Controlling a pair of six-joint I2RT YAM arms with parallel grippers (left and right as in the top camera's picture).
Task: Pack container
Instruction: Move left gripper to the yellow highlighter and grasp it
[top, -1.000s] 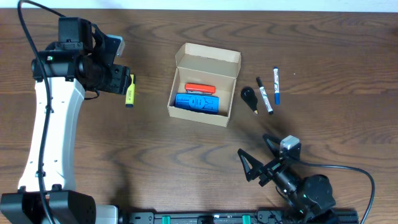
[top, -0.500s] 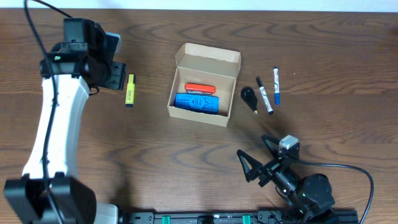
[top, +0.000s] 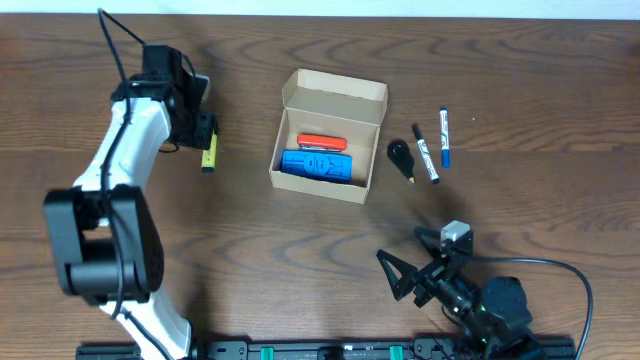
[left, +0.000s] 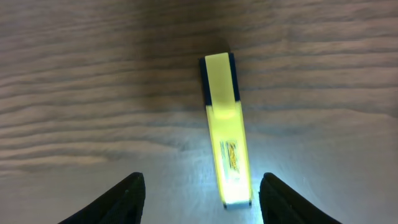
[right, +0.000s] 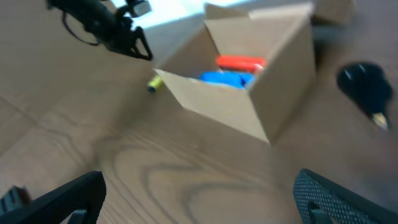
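Where the table (top: 250, 250) is widest, near its middle, sits the box (top: 368, 170), tan card, open. Its flap (top: 335, 90) stands up along the far side. Inside are two things, a blue block (top: 316, 165) against the near wall and an orange one (top: 322, 142) just behind it, touching or nearly so. The right wrist view shows the same pair over the box's corner, blurred.

Changes since a second ago: the left arm has come down toward the highlighter (top: 209, 148), where before it stood higher up. The left claw (top: 204, 133) now hangs right at it. The highlighter, the box and its contents have not moved. The right claw (top: 410, 275) has drifted slightly toward the near edge.

Left wrist view: the left claw (left: 202, 199) is partly open, and the highlighter (left: 227, 134) lies flat between the fingers, nearer one of them, touched by neither. Its dark-edged end points away from the camera.

The right claw (right: 199, 205) is spread wide, with nothing in it, low near the front edge and aimed at the box.

Right of the box lie a black bulb-shaped thing (top: 401, 156), just beside the wall, then a black marker (top: 425, 153), then a blue pen (top: 444, 137), near one another.
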